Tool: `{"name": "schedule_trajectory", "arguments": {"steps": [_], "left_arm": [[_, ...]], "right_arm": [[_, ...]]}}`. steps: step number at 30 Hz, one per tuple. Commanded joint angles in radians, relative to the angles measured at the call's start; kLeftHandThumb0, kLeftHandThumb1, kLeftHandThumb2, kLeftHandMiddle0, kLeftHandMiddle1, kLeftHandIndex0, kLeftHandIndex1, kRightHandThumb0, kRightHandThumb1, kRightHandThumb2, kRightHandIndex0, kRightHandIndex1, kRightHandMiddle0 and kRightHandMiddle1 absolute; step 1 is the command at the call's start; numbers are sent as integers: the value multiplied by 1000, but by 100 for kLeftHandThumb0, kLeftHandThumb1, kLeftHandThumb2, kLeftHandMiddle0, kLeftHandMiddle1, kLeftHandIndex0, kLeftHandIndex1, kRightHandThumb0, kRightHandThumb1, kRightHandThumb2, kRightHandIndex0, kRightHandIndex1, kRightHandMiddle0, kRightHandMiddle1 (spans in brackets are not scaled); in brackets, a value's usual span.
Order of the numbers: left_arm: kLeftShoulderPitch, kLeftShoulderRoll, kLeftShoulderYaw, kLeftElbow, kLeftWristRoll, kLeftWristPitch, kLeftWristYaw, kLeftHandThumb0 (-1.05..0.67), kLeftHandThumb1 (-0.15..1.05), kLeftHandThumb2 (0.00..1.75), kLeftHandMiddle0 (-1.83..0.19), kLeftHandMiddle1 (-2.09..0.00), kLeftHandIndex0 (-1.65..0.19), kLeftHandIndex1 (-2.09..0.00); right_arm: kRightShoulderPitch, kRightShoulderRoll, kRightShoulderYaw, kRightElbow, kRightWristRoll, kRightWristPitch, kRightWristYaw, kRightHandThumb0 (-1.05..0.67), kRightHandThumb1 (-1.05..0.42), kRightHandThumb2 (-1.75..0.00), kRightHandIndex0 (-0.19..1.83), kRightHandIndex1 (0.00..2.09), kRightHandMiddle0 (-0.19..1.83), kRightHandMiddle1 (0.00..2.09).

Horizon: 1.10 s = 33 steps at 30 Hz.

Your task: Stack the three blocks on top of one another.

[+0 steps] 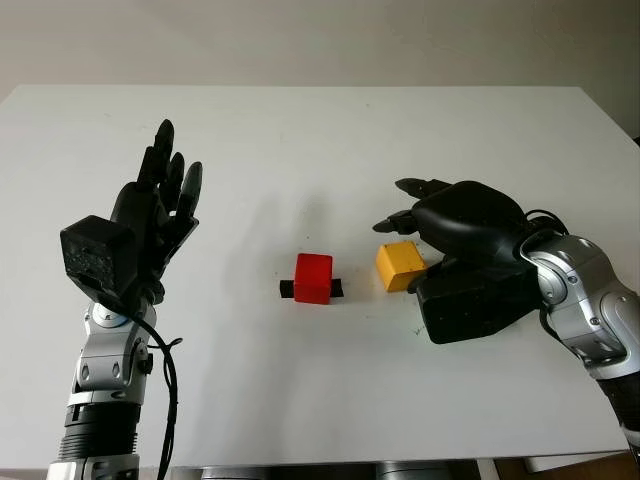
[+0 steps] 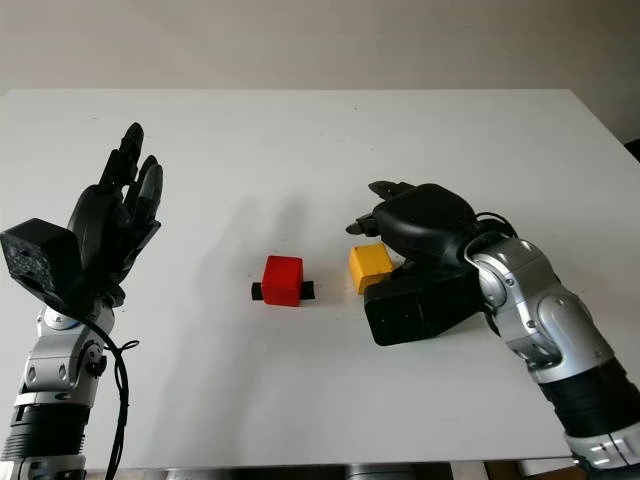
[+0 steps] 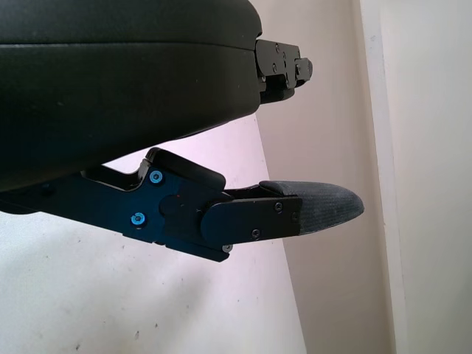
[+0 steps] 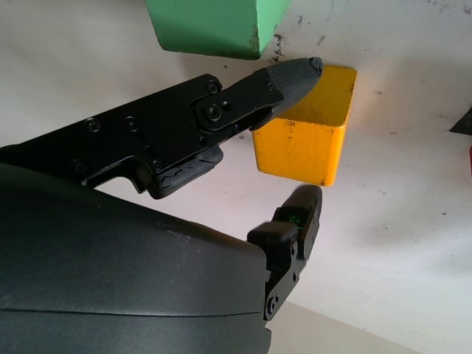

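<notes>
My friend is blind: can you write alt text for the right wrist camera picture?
The robot's black right hand hangs just over a yellow block on a white table, fingers on either side, not yet gripping it. A green block sits close beyond.
</notes>
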Motion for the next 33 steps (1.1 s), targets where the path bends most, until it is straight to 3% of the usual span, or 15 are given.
{"name": "schedule_trajectory", "arguments": {"steps": [1,6,14,20,23,29,33], "left_arm": [[7,5,-5,-22,5,-9,-1,-68,105,46,3,-5,5,-5],[8,6,-3,-23,3,-12,-8,-67,105,46,4,-5,6,-5],[13,7,-3,-30,5,-13,-12,-66,105,46,4,-5,6,-5],[15,3,-3,-30,12,-19,-7,-66,105,44,4,-5,5,-5],[16,3,-4,-27,17,-26,-5,-66,105,44,3,-6,5,-6],[16,2,-4,-22,12,-30,-9,-67,105,44,3,-6,5,-5],[19,9,-8,-22,24,-32,-11,-67,105,45,3,-5,5,-5]], "right_arm": [[2,4,5,1,-9,-10,-8,-66,-92,-5,15,6,17,116],[1,2,6,5,-27,-17,-16,-64,-91,-5,21,7,12,150],[4,3,4,3,-53,-24,-32,-60,-91,-6,29,9,19,154],[7,7,0,15,-47,-44,-63,-56,-91,-6,36,8,24,182],[6,8,4,29,-50,-59,-84,-54,-92,-6,39,8,29,175],[4,19,0,77,-26,-106,-153,-44,-92,-5,44,8,36,188],[-29,24,-7,116,10,-134,-159,-40,-95,-6,43,6,38,152]]}}
